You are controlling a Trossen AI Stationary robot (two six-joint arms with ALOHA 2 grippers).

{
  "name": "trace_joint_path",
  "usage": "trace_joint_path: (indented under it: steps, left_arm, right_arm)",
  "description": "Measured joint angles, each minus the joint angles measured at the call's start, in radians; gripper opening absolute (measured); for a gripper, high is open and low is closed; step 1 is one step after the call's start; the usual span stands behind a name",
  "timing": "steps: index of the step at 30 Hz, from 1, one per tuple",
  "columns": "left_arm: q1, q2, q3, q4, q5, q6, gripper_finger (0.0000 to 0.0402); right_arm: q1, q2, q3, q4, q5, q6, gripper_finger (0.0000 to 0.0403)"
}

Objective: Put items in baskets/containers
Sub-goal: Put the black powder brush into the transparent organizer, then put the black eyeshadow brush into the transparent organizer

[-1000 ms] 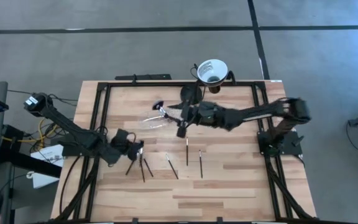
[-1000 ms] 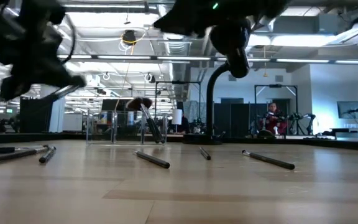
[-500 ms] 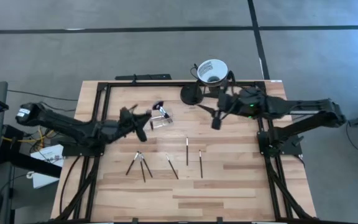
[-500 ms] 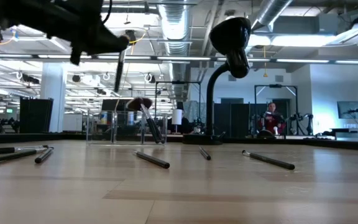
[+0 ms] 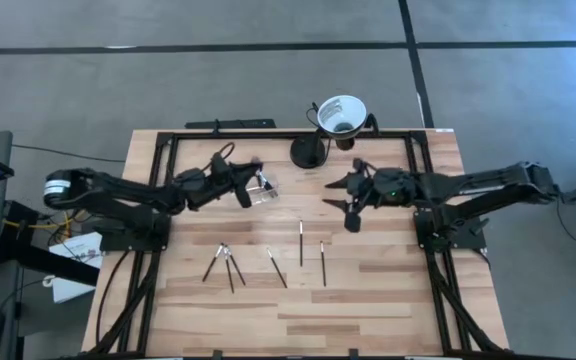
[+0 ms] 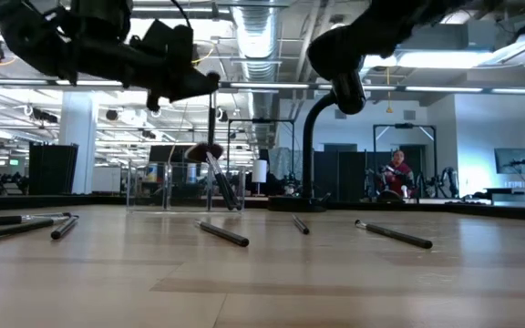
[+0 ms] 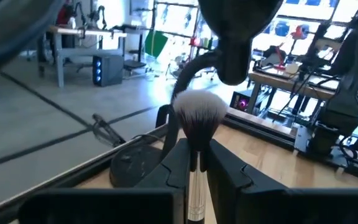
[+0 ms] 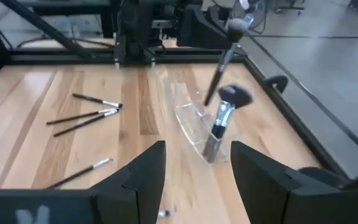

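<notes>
My left gripper (image 5: 243, 191) is shut on a fluffy-headed brush (image 7: 196, 115) and hovers just left of the clear holder (image 5: 261, 188). A black fluffy brush (image 8: 225, 109) stands in the holder (image 8: 194, 124) and leans on its wall. My right gripper (image 5: 353, 205) is open, off the table and right of the holder, with nothing between its fingers (image 8: 194, 180). Several thin brushes lie flat on the wood: a cluster (image 5: 224, 263) and three single ones (image 5: 276, 266), (image 5: 301, 243), (image 5: 322, 262). My left gripper pinches the brush between its two fingers at the silver ferrule (image 7: 195, 186), just under the fluffy head. The brush is lifted clear and roughly upright, head up. Its thin handle (image 6: 211, 123) hangs below the fingers over the holder's left end.
A white funnel cup (image 5: 341, 112) sits on a black gooseneck stand with a round base (image 5: 306, 152) at the far edge, close behind the holder. Black frame rails (image 5: 163, 190) border the table. A person (image 6: 396, 173) is far off in the room.
My left gripper has risen from the brush cluster near the table's near-left, carrying one brush, and has moved toward the far edge and right to the clear holder. My right gripper has drawn back from the holder toward the table's right.
</notes>
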Motion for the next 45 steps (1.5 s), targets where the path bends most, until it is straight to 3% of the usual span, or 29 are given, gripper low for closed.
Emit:
trace_joint_path:
  steps: [5,12,23,30,36,41,45]
  left_arm:
    - [0.000,0.120,0.000,0.170,0.026,0.057,0.0034]
    - [0.000,0.249,0.000,0.195,0.022,0.056,0.0033]
    - [-0.002,0.331,0.000,0.191,0.022,0.055,0.0058]
    - [-0.003,0.331,0.000,0.162,0.019,0.054,0.0093]
    - [-0.009,0.308,0.000,0.160,0.001,0.055,0.0129]
    - [-0.039,0.184,0.000,0.154,-0.010,0.090,0.0140]
    - [-0.074,0.050,-0.001,0.103,-0.009,0.138,0.0139]
  right_arm:
    - [0.023,0.057,-0.049,0.152,0.000,0.005,0.0172]
    - [0.034,0.118,-0.049,0.272,-0.001,-0.010,0.0172]
    - [0.041,0.136,-0.049,0.286,-0.007,-0.010,0.0172]
    - [0.068,0.136,-0.049,0.285,-0.008,0.001,0.0172]
    - [0.087,0.136,-0.049,0.254,-0.007,0.128,0.0176]
    - [0.119,0.144,-0.049,0.105,-0.004,0.253,0.0186]
    - [0.175,0.221,-0.049,0.040,0.001,0.397,0.0193]
